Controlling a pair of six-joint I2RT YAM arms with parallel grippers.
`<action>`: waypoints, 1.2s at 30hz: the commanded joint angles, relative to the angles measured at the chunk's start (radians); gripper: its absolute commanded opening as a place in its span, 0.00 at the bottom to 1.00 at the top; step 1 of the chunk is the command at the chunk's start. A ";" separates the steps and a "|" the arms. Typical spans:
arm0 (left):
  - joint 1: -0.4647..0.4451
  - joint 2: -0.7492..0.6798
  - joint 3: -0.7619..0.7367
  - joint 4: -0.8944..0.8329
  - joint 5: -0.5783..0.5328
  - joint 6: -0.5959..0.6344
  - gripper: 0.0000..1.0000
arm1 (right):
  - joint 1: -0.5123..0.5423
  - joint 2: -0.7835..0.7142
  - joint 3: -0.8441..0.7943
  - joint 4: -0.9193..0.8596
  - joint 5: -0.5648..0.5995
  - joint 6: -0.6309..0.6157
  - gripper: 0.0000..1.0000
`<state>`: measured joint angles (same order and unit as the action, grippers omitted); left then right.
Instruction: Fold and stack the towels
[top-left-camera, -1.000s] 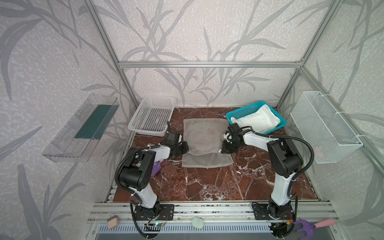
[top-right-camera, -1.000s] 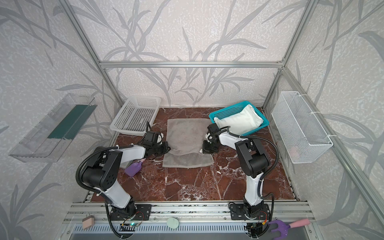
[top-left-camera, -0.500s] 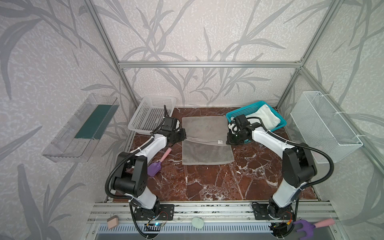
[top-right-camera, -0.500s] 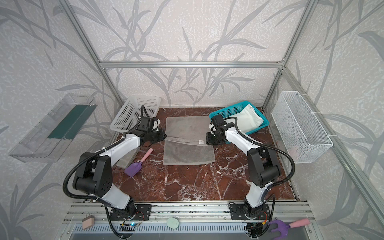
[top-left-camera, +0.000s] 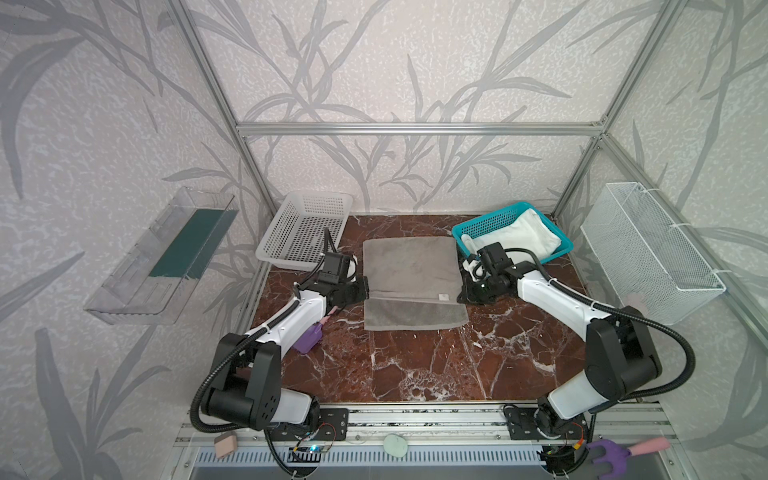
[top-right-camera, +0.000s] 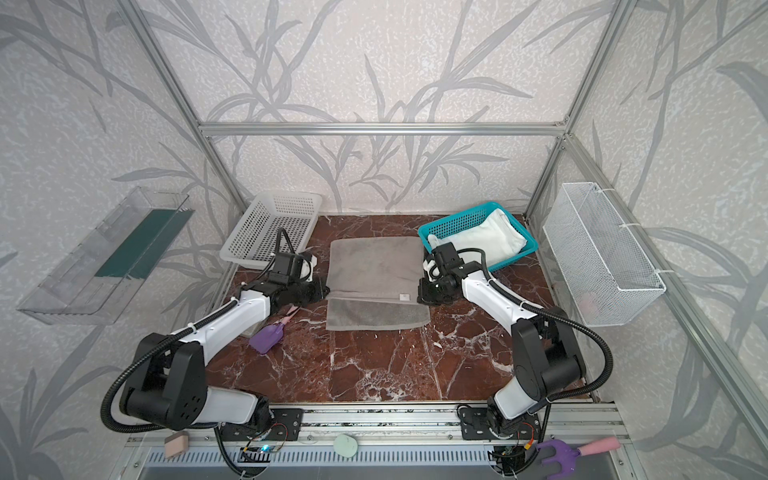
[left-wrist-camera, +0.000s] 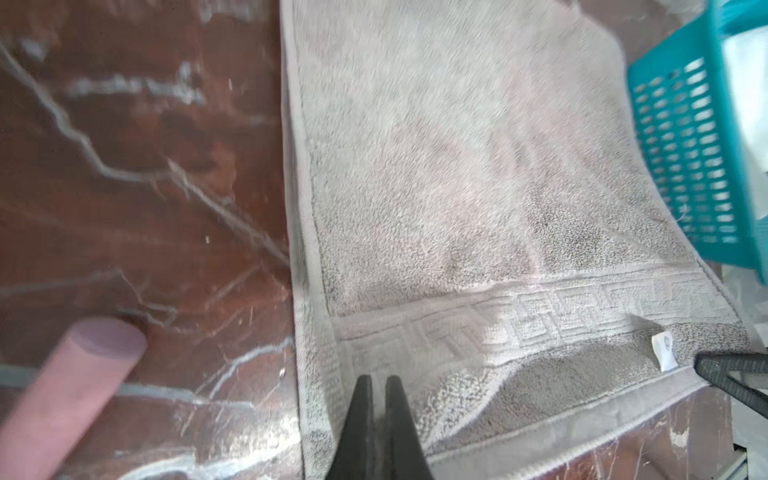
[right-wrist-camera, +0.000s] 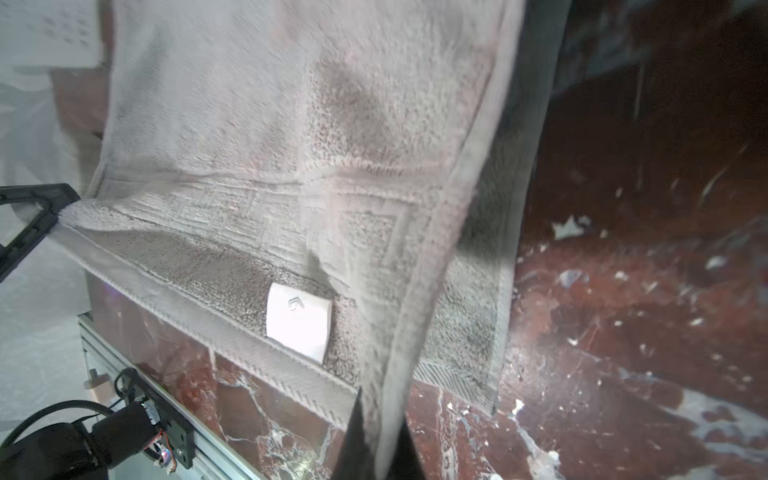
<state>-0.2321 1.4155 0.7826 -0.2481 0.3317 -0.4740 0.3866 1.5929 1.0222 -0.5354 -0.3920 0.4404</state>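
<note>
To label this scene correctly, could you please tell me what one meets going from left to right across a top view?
From the left: clear plastic wall shelf → white perforated plastic basket → grey terry towel → teal plastic basket → white wire-mesh wall basket.

Over the last half second the left gripper (top-left-camera: 361, 291) and right gripper (top-left-camera: 462, 296), each clamped on a corner of the grey towel's (top-left-camera: 409, 266) folded-over edge, have drawn that edge nearer. The strip of lower layer showing on its near side has narrowed.
</note>
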 joint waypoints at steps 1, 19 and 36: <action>0.007 0.017 -0.094 0.085 0.015 -0.081 0.00 | -0.009 0.049 -0.052 0.019 0.014 0.015 0.00; -0.008 -0.149 -0.023 -0.078 -0.024 -0.032 0.00 | -0.011 -0.121 0.054 -0.146 0.124 -0.050 0.00; -0.023 0.000 -0.304 0.130 0.003 -0.129 0.00 | -0.012 0.070 -0.178 0.025 0.054 -0.042 0.00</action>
<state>-0.2729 1.3685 0.4808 -0.0677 0.4576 -0.6277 0.3893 1.6554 0.8547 -0.5022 -0.4152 0.3988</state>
